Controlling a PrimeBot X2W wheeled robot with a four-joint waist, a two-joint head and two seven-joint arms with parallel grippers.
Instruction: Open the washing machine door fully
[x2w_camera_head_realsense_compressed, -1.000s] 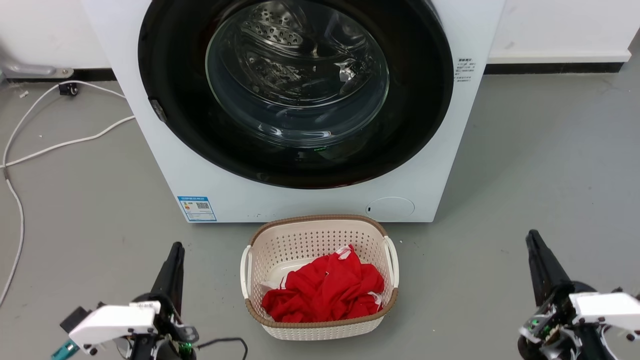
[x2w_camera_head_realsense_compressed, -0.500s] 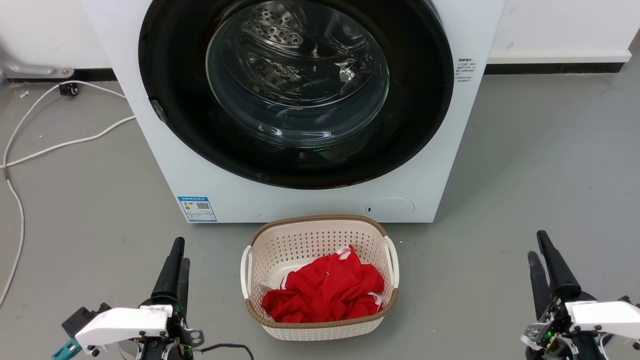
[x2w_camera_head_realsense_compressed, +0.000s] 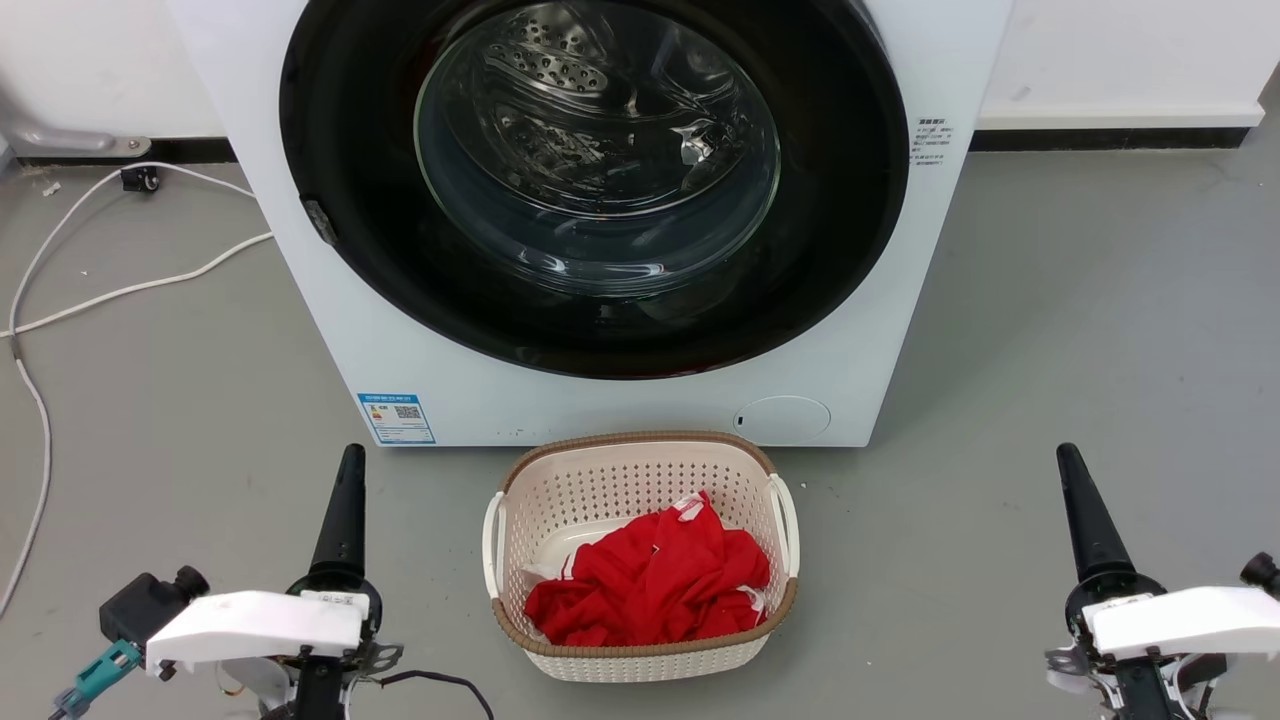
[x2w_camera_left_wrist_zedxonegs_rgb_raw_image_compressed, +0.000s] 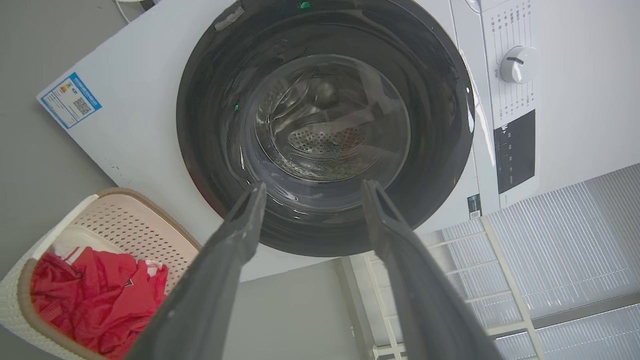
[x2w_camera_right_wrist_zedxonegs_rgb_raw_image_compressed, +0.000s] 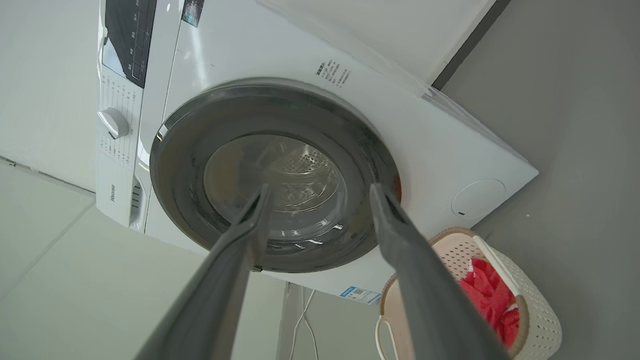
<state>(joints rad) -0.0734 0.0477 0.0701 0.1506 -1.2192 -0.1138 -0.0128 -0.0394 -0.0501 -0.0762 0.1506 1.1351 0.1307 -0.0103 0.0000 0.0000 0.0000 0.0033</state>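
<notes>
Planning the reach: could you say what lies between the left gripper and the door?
Bare floor up to the machine, head view; the basket stands aside.

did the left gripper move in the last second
Yes. The left gripper has advanced toward the washing machine; its tip now lies closer to the blue label on the front than a second ago.

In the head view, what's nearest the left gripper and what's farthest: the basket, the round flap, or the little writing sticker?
From the left gripper:
1. Basket, on the floor to its right.
2. Round flap, low on the washing machine, right side.
3. Writing sticker, higher up that right side.
</notes>
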